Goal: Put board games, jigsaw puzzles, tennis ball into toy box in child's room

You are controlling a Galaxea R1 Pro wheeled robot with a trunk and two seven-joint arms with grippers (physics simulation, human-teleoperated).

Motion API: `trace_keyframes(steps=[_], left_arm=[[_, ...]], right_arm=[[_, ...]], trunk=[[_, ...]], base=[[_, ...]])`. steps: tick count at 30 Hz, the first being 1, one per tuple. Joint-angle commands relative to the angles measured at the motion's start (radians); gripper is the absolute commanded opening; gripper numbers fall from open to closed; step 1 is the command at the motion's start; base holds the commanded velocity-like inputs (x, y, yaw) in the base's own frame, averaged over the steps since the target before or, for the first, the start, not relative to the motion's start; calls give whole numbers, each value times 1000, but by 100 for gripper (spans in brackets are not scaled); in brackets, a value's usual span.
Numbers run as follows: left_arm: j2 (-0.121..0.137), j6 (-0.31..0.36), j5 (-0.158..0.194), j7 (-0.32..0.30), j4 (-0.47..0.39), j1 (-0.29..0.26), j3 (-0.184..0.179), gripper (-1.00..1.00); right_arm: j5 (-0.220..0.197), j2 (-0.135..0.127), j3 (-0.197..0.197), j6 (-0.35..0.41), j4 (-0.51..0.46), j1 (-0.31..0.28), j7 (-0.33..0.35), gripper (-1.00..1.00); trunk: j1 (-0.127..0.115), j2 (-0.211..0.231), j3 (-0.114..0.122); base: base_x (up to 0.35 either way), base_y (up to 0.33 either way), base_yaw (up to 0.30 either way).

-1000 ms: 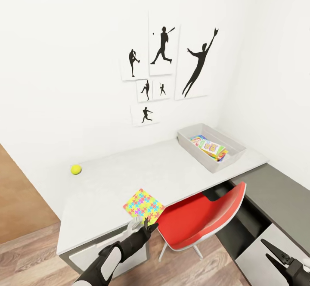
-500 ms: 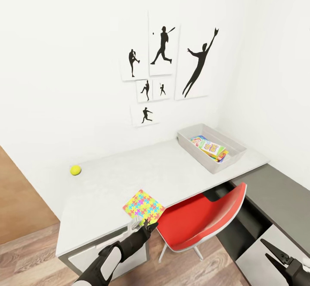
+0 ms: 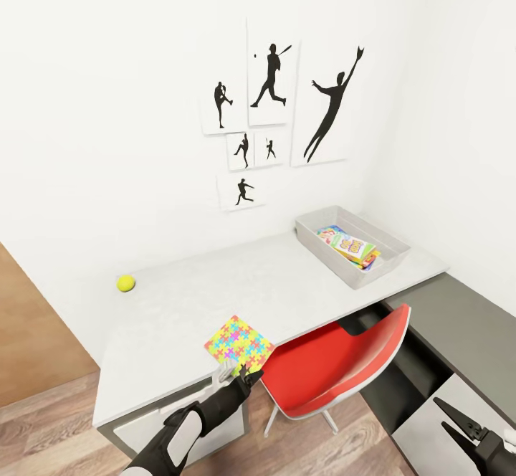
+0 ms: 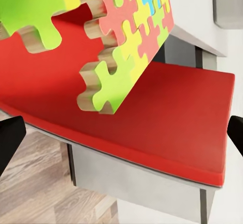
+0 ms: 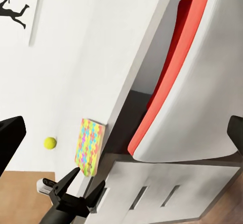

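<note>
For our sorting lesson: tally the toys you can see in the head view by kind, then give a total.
Jigsaw puzzle on the table: 1
Tennis ball on the table: 1
Board games in the toy box: at least 1, stack unclear
Total: at least 3

Both grippers spread, arms low.
</note>
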Motion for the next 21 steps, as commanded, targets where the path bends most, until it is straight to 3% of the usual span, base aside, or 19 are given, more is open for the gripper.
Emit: trace_keyframes(steps=[1, 21], left_arm=[[-1, 11, 6, -2, 0, -1, 5, 100], [-1, 15, 10, -2, 0, -1, 5, 100]], right_arm=[[-4, 0, -1, 6, -1, 0, 0, 100], [-3, -1, -1, 7, 1, 0, 0, 100]], trunk=[[1, -2, -2], [1, -2, -2]], base=[[0, 0, 0], [0, 0, 0]])
